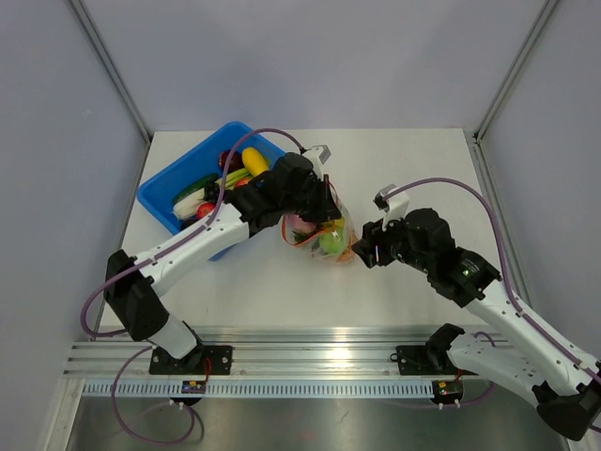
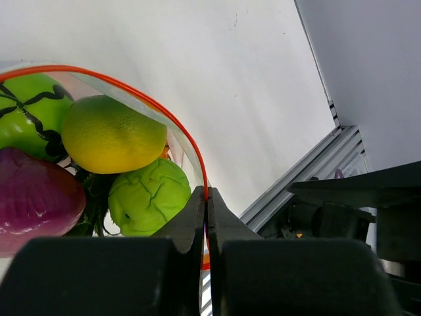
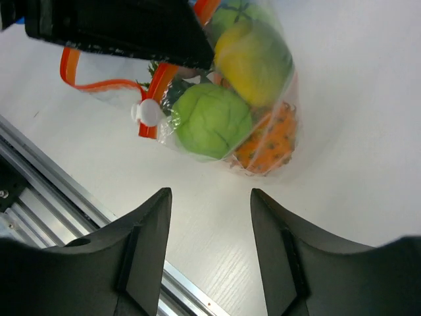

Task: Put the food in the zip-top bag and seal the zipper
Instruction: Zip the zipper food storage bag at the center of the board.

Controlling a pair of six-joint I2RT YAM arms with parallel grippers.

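The zip-top bag [image 1: 319, 235] lies mid-table, holding food: a yellow lemon [image 2: 112, 135], a green piece [image 2: 148, 197], a purple piece [image 2: 36, 197] and an orange piece [image 3: 270, 141]. My left gripper [image 2: 207, 194] is shut on the zipper [image 2: 131, 89], the orange-red strip curving along the bag's mouth. In the top view the left gripper [image 1: 329, 211] sits over the bag's far side. My right gripper [image 3: 210, 192] is open and empty, hovering over bare table just short of the bag [image 3: 283, 92]. A white slider [image 3: 146, 112] shows on the zipper [image 3: 158, 85].
A blue bin [image 1: 160, 209] at the back left holds more toy food [image 1: 254, 160], with the left arm stretched over it. An aluminium rail [image 1: 310, 352] runs along the near table edge. Grey walls close in the back and both sides.
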